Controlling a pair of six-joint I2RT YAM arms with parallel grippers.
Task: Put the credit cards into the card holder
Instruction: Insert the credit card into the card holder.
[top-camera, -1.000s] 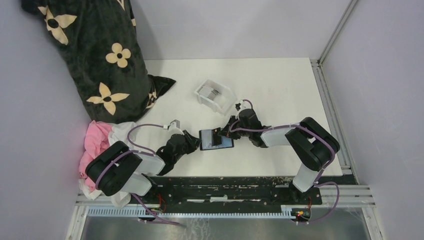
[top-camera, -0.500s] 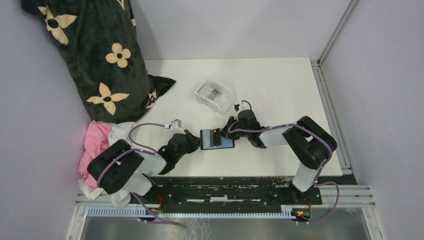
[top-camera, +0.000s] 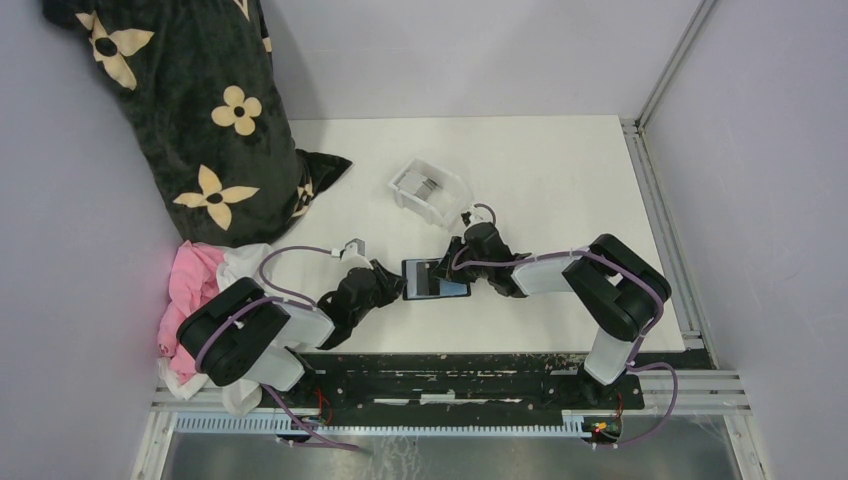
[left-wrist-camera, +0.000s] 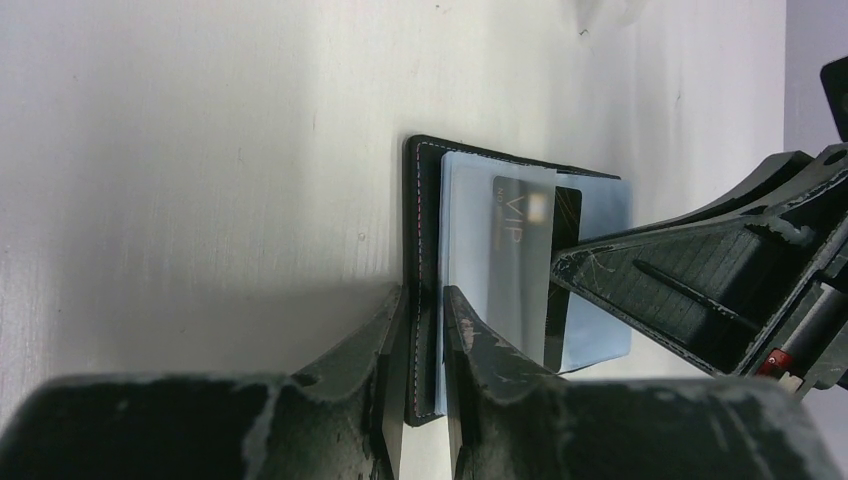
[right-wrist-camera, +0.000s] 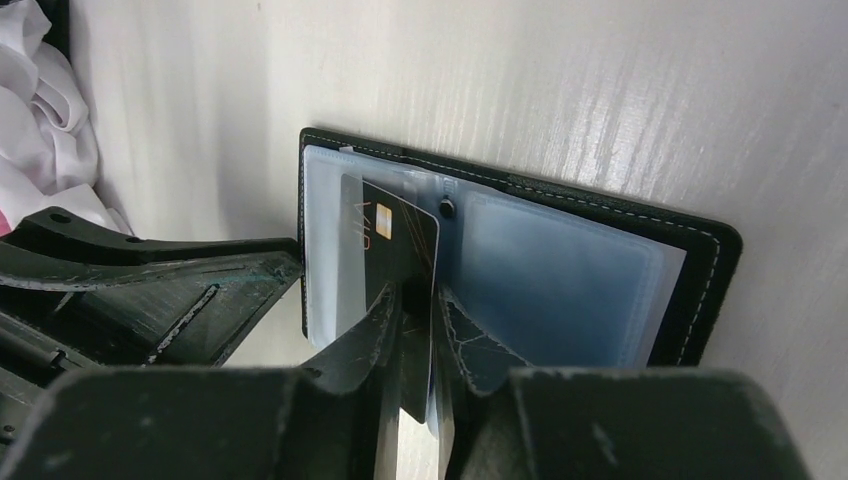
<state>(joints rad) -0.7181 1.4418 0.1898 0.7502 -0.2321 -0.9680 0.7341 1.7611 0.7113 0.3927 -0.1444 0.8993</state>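
A: Where's the card holder (top-camera: 435, 279) rn?
B: Flat on the counter (top-camera: 560, 180), opened out, btwn the two arms near the front edge. Black cover w/ pale stitching, bluish see-thru sleeves (right-wrist-camera: 560, 270) inside.
A: Why's the left gripper (left-wrist-camera: 425, 312) on it?
B: It's part open around the cover's edge, black flap btwn the jaws. Prob. to pin the holder so it can't slide while a card's pushed in from the opp. side.
A: And the right gripper (right-wrist-camera: 415, 312)?
B: Its fingers (right-wrist-camera: 360, 350) sit either side of the VIP card (right-wrist-camera: 385, 235), v. close. Can't tell if they're pinching it or just off it.
A: How's the card look?
B: Dark, glossy, "VIP" lettering + small gold chip. One part lies under the sleeve film, the rest sticks out toward the right gripper, so I'd say it's only partway in. Holding it by the trailing edge makes sense b/c the leading edge stays free to enter the pocket.
A: Others?
B: More credit cards (top-camera: 418, 183), a greyish stack, in the clear tray (top-camera: 455, 203) further back, apart from the holder.
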